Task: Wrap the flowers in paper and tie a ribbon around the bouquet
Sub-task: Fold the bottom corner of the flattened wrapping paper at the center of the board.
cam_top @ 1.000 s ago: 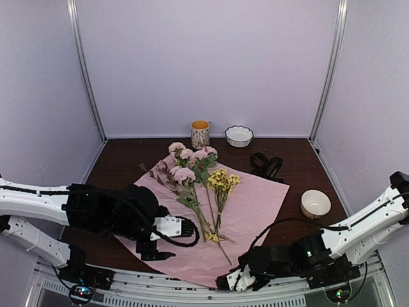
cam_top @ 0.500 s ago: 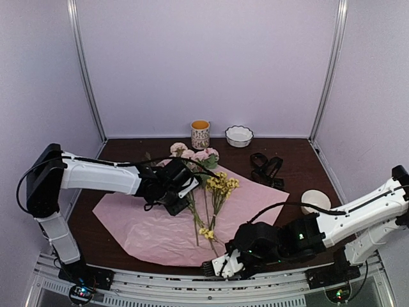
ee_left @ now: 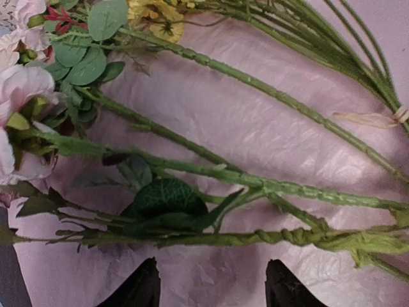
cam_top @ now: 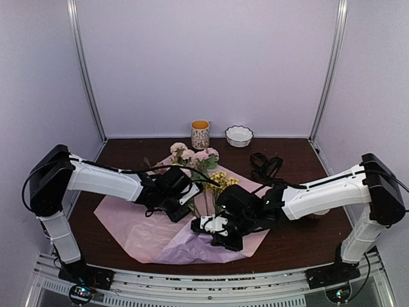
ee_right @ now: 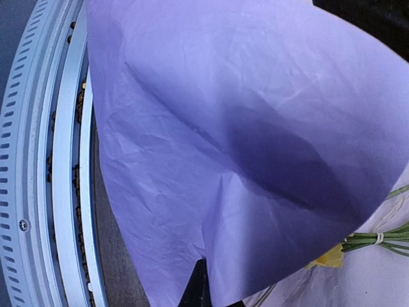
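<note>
Folds thin lilac tissue paper sheet (cam_top: 131, 225), corner pinched in closed right hand (cam_top: 211, 225), up from lower frame over centre-frame pink-and-yellow stemmed flowers (cam_top: 192, 157), starting the wrap; left hand (ee_left: 214, 291) half-open, empty.

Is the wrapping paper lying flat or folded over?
The paper is partly folded: the right gripper holds its near corner over the flower stems, lilac underside up; the rest lies spread.

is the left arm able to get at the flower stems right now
Probably yes: the left hand is open just short of the flowers, their stems bare on the paper, nothing between.
</note>
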Robot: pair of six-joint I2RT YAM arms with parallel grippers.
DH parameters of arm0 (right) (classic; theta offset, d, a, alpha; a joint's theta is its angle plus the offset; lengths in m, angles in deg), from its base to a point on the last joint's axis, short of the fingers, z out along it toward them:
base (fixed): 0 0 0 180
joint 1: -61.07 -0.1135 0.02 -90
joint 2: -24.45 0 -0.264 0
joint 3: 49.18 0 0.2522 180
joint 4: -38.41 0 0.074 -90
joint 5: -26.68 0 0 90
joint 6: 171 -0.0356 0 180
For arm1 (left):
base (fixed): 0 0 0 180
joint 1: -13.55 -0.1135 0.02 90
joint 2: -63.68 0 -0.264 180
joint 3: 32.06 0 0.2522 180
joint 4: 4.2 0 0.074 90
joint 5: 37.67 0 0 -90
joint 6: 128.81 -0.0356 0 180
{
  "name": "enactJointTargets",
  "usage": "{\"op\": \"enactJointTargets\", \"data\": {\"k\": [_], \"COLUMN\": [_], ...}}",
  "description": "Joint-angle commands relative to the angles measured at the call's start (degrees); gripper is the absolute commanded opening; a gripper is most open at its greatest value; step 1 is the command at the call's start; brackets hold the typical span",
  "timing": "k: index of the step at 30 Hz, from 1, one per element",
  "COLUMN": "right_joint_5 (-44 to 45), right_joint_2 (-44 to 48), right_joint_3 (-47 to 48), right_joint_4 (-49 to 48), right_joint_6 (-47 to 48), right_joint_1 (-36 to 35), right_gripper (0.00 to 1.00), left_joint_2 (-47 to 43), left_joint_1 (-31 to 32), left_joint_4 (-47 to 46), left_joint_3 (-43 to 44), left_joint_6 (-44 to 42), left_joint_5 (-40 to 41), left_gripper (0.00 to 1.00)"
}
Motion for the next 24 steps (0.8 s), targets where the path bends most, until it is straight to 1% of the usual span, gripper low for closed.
{"op": "enactJointTargets", "data": {"k": [1, 2, 4, 7, 10, 12, 14, 16, 18, 21, 24], "right_joint_5": [-5.8, -6.2, -7.3, -8.5, -8.7, -9.0, -9.1, -9.6, -9.9, -9.8, -9.8], "right_joint_2": [-2.3, -2.6, -3.1, -3.7, -4.0, -4.2, -4.5, -4.9, -5.1, -4.8, -4.0], "right_joint_3": [2.3, 2.5, 2.3, 2.5, 2.8, 2.6, 2.7, 2.9, 3.1, 2.3, 0.6], "right_joint_4": [0.9, 0.9, -0.1, -1.2, -1.7, -2.0, -2.3, -2.4, -2.6, -3.9, -6.2], "right_joint_6": [-7.8, -8.8, -10.5, -11.6, -12.6, -13.8, -15.2, -17.0, -18.4, -20.7, -22.9], "right_joint_1": [2.1, 2.5, 3.2, 3.6, 4.3, 4.7, 4.9, 5.0, 5.1, 5.3, 5.3], "right_gripper": [0.02, 0.02, 0.03, 0.03, 0.04, 0.04, 0.04, 0.05, 0.05, 0.06, 0.06], "left_joint_2": [-10.5, -13.2, -19.3, -26.4, -32.8, -35.9, -37.3, -37.1, -36.5, -36.5, -35.7], "left_joint_1": [-0.3, -0.4, -0.4, -0.4, -0.3, -0.3, -0.1, 0.7, 1.7, 2.2, 3.1], "left_joint_4": [-7.4, -8.0, -8.2, -6.3, -3.2, -2.6, -3.3, -3.2, -2.7, -2.9, -2.7], "left_joint_3": [-4.1, -5.4, -8.5, -12.1, -15.3, -17.7, -20.6, -22.6, -23.8, -24.8, -25.6], "left_joint_6": [-0.1, 0.5, 1.9, 5.2, 8.7, 12.6, 15.8, 17.6, 18.5, 19.1, 18.9], "left_joint_5": [-2.9, -3.0, -3.8, -6.4, -14.4, -23.2, -30.4, -34.3, -35.7, -38.1, -37.7], "left_gripper": [0.65, 0.70, 0.75, 0.76, 0.76, 0.76, 0.78, 0.83, 0.87, 0.88, 0.88]}}
